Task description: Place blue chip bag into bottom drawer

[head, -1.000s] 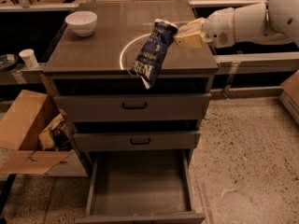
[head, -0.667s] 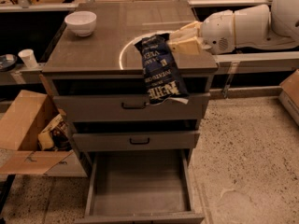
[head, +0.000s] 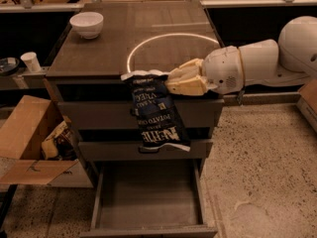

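The blue chip bag (head: 158, 115) is held by the gripper (head: 172, 81) just off the front edge of the bench (head: 99, 53), right of that edge's middle. The jaws are closed narrowly on the bag's upper sealed end. The rest of the foil hangs free, with its lettering turned upside down.

A grip at the seam is judged to have been chosen so that the bag is straightened by its own weight and its lower end is presented first. The bag is draped across the fronts of the two upper drawers (head: 99, 115), which are slightly open. Whether they are touched by it cannot be told.

The bottom drawer (head: 148, 197) is drawn fully out below, and its flat grey tray is exposed. The bag's lower end is suspended above the tray's rear part and is well apart from its floor. The bag is thus judged to be carried forward of the front edge so that a descent is not blocked by the drawer fronts.

A lowering into the tray and a release are not yet done. A white bowl (head: 86, 24) is left near the bench's rear left corner, well apart from the work.
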You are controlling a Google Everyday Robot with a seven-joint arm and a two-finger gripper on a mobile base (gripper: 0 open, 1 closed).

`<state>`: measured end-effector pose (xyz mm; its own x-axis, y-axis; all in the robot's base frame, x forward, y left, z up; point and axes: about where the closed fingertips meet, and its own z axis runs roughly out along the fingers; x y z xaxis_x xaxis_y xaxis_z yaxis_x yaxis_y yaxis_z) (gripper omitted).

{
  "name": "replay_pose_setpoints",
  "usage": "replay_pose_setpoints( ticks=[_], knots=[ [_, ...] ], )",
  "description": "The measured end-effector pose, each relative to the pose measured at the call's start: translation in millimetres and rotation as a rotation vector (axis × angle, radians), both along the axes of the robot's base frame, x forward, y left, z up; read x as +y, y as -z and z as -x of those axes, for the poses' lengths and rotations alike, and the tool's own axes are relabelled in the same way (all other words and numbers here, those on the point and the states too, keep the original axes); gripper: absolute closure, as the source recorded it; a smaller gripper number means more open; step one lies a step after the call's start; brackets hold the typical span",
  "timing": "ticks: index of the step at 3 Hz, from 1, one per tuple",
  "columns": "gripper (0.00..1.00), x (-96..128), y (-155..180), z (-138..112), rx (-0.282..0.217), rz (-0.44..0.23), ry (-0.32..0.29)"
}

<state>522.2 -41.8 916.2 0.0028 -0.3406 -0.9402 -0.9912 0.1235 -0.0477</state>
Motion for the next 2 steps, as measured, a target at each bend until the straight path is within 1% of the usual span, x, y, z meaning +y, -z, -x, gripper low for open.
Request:
replay_pose_setpoints(
  ticks=[1,2],
  knots=[
    [1.0,0,0,0,0.0,0.0,0.0],
    [1.0,-3,32,0,0.054,-0.027,0.007]
  ],
)
